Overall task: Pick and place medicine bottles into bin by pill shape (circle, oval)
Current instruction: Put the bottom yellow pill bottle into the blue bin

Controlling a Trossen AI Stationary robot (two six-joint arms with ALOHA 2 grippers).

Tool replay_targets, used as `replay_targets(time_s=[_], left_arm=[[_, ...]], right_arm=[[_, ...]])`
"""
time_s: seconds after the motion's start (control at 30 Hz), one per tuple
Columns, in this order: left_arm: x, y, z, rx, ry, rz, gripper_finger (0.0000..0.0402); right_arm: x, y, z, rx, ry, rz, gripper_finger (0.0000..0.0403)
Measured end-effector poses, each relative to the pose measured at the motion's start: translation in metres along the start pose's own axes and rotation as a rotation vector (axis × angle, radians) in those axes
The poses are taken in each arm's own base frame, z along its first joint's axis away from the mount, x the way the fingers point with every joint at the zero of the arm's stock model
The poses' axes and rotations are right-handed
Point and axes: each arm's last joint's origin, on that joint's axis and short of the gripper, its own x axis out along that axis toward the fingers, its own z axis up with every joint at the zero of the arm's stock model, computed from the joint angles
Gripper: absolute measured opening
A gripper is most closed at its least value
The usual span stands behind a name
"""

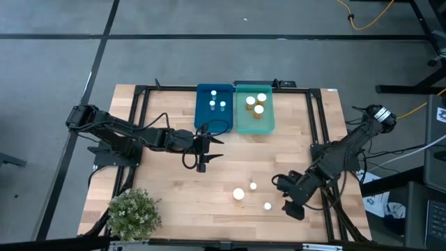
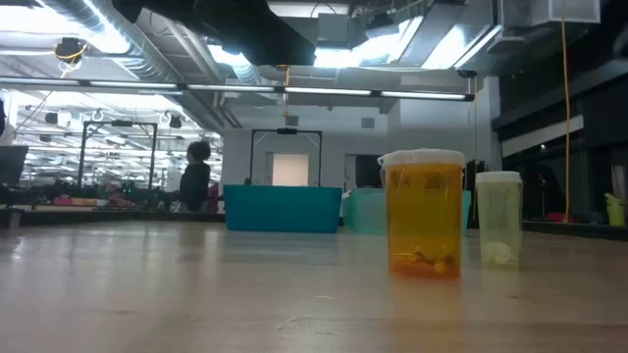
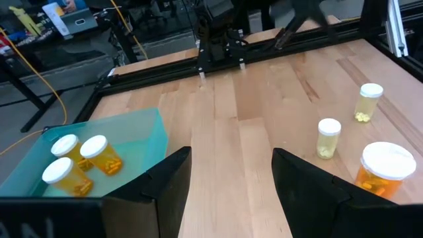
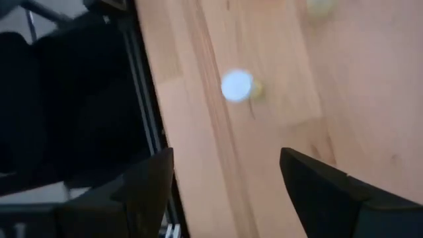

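Sorting's partway: right gripper, fingers spread, is hovering nr table's front-right edge, needing to drop onto slim bottle; left gripper, spread, idling mid-table.

Left gripper and right gripper, jaws apart.

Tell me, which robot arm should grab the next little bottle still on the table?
Probably the right arm. Its open tool sits right beside the three loose bottles near the table's front. The left tool, also open, hovers by the blue bin, farther from them.
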Motion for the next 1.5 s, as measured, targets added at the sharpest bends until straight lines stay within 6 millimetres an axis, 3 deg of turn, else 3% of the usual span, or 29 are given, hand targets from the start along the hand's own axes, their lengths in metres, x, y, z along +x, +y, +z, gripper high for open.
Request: replay_targets(time_s=[0.2, 0.37, 0.57, 0.87, 1.3, 1.5], left_arm=[[0.0, 0.0, 0.0, 0.0, 0.0, 0.0, 0.0202], [0.0, 0.0, 0.0, -0.001, 0.0, 0.0, 0.0202], [0.0, 0.0, 0.0, -0.014, 0.0, -0.001, 0.0202], [0.0, 0.0, 0.0, -0.022, 0.0, 0.0, 0.0202], [0.0, 0.0, 0.0, -0.022, 0.0, 0.0, 0.0202], [0.0, 0.0, 0.0, -0.022, 0.0, 0.0, 0.0202]], right_arm=[[-0.02, 0.029, 0.001, -0.078, -0.126, -0.011, 0.0278], [0.001, 0.04, -0.007, -0.22, -0.077, -0.061, 0.0278], [0.037, 0.037, -0.014, -0.374, 0.024, -0.199, 0.0278], [0.079, 0.026, -0.012, -0.439, 0.12, -0.33, 0.0278], [0.093, 0.027, 0.015, -0.519, 0.033, -0.245, 0.0278], [0.093, 0.027, 0.017, -0.54, 0.025, -0.234, 0.0278]])
